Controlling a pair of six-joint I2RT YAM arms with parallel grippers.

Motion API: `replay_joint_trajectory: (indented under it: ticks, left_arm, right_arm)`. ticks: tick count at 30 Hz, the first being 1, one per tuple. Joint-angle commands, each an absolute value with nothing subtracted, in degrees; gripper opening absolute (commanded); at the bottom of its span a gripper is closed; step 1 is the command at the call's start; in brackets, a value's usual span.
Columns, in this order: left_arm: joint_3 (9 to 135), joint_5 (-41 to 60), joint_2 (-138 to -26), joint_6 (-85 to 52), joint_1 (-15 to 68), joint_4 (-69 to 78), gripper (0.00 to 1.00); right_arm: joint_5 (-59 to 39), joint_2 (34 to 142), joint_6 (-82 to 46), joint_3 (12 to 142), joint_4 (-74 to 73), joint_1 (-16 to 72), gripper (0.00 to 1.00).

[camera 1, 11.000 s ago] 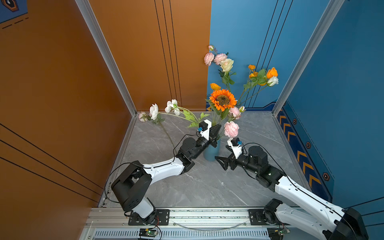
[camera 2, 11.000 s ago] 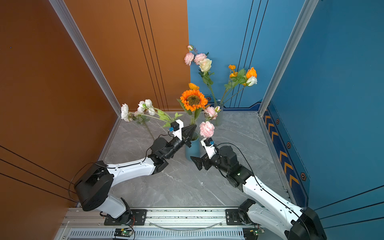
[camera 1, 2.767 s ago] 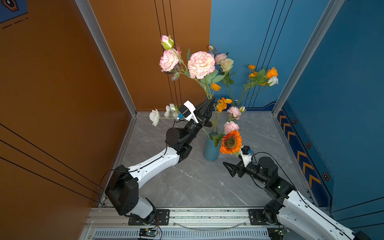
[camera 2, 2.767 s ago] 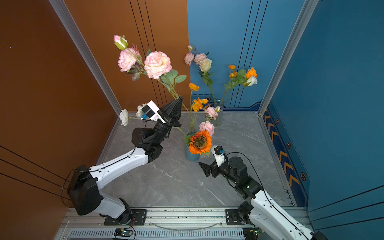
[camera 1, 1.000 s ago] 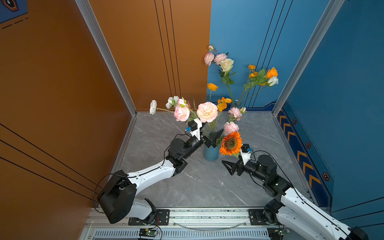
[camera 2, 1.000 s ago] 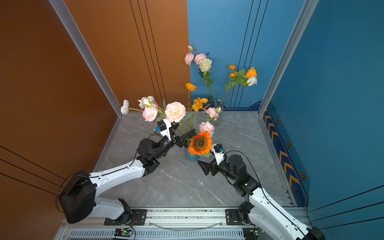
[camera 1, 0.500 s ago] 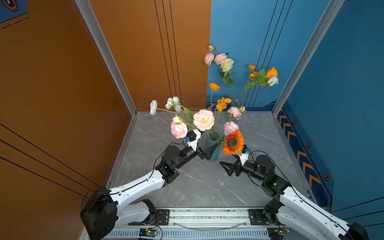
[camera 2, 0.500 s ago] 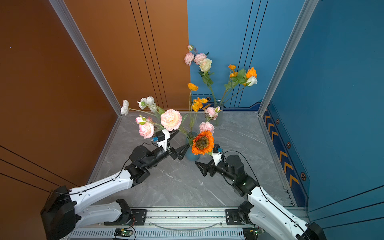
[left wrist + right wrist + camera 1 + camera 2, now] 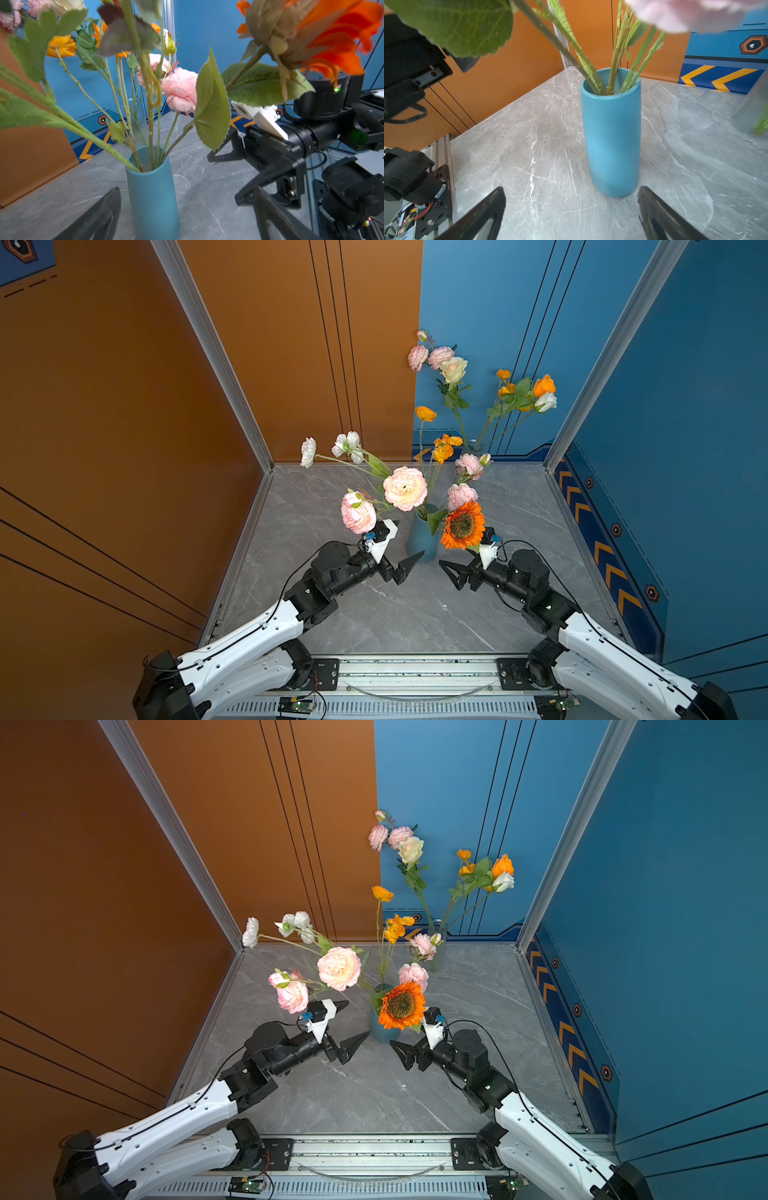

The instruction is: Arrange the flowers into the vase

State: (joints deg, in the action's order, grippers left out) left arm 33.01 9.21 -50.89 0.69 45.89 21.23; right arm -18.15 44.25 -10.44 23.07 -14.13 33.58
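Blue vase [image 9: 422, 540] w/ pink, white & orange flowers [image 9: 405, 488] stands close to left gripper [image 9: 404, 541] & right gripper [image 9: 449, 574], both w/ fingers wide apart, holding nothing.

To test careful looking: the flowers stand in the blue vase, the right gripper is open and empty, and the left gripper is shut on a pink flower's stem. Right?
No: the left gripper is open and empty too, as the left wrist view shows. The flowers, blue vase and right gripper are as stated.
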Motion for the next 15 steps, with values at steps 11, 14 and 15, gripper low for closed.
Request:
replay_joint_trajectory:
  ticks: [11, 14, 15]
  left_arm:
    - [21.6, 0.5, -49.1, -2.6, 48.1, 18.1, 0.98]
    - [21.8, -0.5, -55.4, -1.2, 49.1, 26.4, 0.98]
    - [21.5, -0.9, -57.9, -0.8, 49.1, 30.4, 0.98]
  right_arm:
    - [-17.0, 41.4, -12.3, 21.7, -14.5, 30.8, 1.0]
    - [-17.4, 41.2, -13.1, 20.2, -15.5, 29.8, 1.0]
    - [-17.6, 41.4, -13.4, 19.6, -15.9, 29.4, 1.0]
